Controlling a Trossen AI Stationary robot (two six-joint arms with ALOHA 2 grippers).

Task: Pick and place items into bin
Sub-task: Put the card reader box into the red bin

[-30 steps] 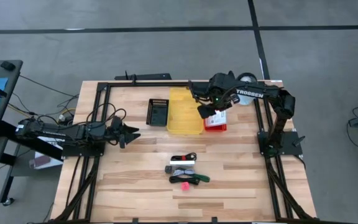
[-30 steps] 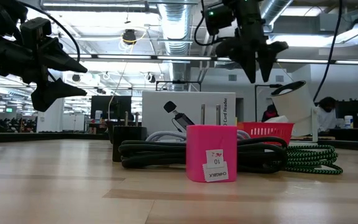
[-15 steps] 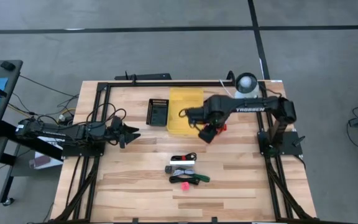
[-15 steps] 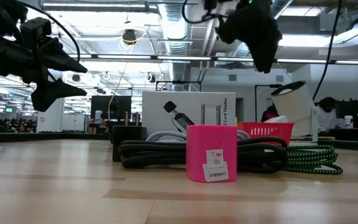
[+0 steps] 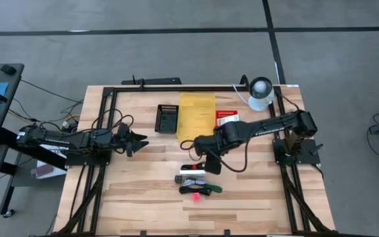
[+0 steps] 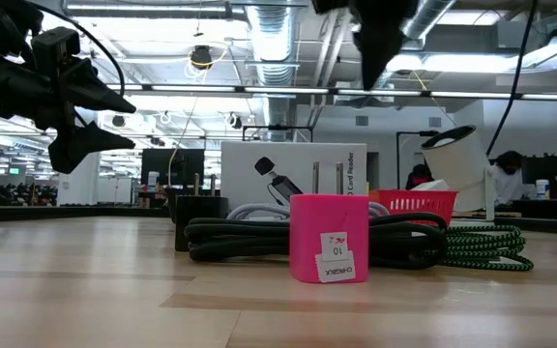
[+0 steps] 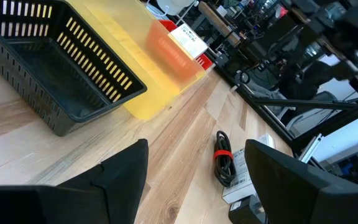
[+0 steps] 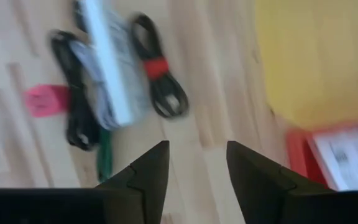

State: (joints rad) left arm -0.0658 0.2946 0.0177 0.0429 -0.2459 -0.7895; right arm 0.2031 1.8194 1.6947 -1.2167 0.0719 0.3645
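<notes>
Swung from the red basket [image 5: 227, 122], my right jaws [image 5: 204, 160], open and empty, must descend squarely over the cables [image 5: 196, 189].

High view straight down, low view level at tabletop, both sharing pink block [image 5: 195, 196]

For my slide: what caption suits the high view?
Right end effector open above the items; left end effector waits beside the bins.

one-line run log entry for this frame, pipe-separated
right hand: open, empty, above item pile | left hand: open, idle at left edge | yellow bin: no items visible | red basket: holds white card
</notes>
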